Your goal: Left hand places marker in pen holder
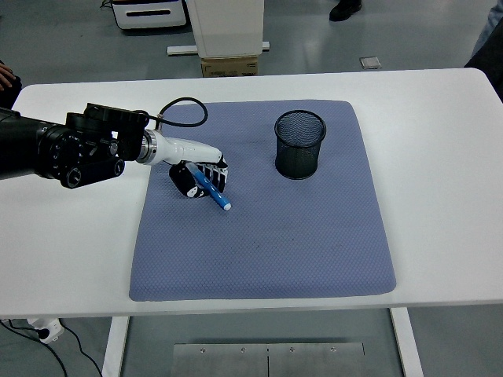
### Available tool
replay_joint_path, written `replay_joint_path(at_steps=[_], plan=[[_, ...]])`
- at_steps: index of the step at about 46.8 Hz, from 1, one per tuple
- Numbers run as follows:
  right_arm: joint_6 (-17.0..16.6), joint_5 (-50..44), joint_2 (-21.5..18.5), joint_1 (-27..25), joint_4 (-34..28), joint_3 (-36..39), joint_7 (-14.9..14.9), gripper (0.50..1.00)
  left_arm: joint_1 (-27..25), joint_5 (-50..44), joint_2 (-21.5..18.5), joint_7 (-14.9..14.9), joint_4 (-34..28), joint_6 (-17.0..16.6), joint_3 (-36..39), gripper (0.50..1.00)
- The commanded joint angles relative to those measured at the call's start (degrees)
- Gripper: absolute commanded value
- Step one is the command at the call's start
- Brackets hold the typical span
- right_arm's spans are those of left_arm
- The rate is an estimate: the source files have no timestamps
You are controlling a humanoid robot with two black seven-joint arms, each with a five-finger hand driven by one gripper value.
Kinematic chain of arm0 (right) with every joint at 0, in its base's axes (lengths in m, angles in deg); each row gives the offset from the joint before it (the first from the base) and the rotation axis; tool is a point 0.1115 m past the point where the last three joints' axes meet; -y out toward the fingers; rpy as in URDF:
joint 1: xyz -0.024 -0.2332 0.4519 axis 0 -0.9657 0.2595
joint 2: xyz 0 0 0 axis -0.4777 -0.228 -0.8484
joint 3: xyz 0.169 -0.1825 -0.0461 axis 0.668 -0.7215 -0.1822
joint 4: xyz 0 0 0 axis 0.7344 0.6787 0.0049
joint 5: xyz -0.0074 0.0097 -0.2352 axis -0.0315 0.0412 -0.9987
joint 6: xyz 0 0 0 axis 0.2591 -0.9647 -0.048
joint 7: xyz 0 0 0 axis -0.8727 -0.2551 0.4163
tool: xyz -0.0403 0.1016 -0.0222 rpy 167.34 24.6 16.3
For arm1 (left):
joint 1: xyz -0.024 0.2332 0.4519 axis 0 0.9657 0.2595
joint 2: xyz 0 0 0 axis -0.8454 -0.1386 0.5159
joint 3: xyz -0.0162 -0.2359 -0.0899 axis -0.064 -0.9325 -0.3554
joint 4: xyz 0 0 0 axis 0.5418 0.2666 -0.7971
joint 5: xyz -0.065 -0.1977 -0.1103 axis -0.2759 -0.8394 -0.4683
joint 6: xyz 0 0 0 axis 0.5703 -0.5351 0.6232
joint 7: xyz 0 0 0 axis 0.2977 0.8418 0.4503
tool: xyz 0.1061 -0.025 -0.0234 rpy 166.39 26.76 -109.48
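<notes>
A blue marker (211, 189) lies slanted on the left part of the blue-grey mat (267, 236), its tip pointing down and right. My left hand (198, 176), white with black fingers, has its fingers curled around the marker's upper end. The black arm reaches in from the left edge. The black mesh pen holder (299, 144) stands upright at the mat's upper right, well to the right of the hand, with nothing visible inside. My right hand does not appear.
The mat lies on a white table (440, 157). A black cable (185, 106) loops above the left wrist. A cardboard box (229, 66) and a white stand sit behind the table's far edge. A person's shoes show at the top.
</notes>
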Motion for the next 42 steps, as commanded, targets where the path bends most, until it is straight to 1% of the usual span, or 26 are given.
replay_joint_path(at_steps=[1, 22, 33, 37, 39, 42], plan=[[0.0, 0.0, 0.0, 0.0, 0.0, 0.0, 0.0, 1.0, 0.0, 0.0, -0.1, 0.0, 0.0, 0.0, 0.0, 0.5], [0.0, 0.0, 0.0, -0.1, 0.0, 0.0, 0.0, 1.0, -2.8, -0.7, -0.6, 0.1, 0.0, 0.4, -0.9, 0.5], [0.0, 0.0, 0.0, 0.0, 0.0, 0.0, 0.0, 1.0, -3.0, -1.0, -0.7, 0.2, -0.1, 0.4, -2.5, 0.5], [0.0, 0.0, 0.0, 0.0, 0.0, 0.0, 0.0, 1.0, -3.0, -1.1, -0.7, 0.2, -0.1, 1.0, -3.1, 0.5], [0.0, 0.0, 0.0, -0.1, 0.0, 0.0, 0.0, 1.0, -3.2, -1.1, -0.7, 0.2, 0.0, 1.7, -4.2, 0.5], [0.0, 0.0, 0.0, 0.0, 0.0, 0.0, 0.0, 1.0, -4.0, -1.3, -0.7, 0.2, 0.0, 1.8, -4.9, 0.5]])
